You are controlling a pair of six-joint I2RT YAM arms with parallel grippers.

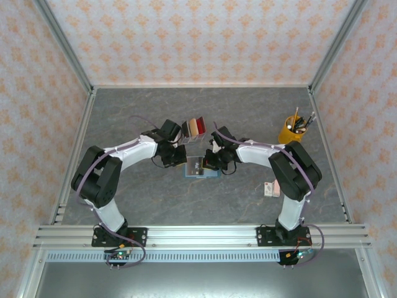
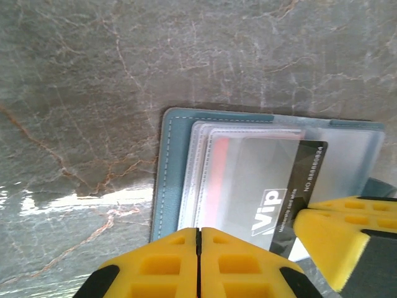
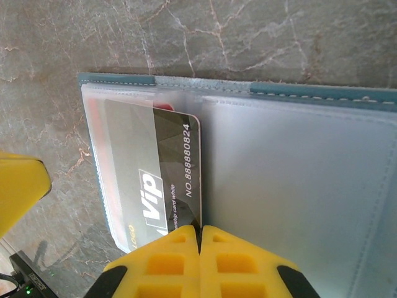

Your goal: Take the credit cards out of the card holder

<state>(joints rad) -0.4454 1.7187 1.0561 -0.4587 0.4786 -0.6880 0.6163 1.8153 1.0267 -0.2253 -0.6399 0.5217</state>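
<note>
Right gripper [image 3: 200, 236] pinched shut on black VIP card [image 3: 162, 167], half out of card holder [image 3: 322, 93] ahead; left gripper [image 2: 198, 245] closed, tips above holder. Risk: left tips slip, holder drags with card.

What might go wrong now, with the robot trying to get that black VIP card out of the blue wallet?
1. The right gripper seems to pinch only a corner of the black VIP card, so the card may slip free when pulled.
2. Part of the card sits inside a clear pocket, and the shut left gripper only hovers above the card holder, so the holder may drag along.
3. The red card behind it might slide out too.
</note>
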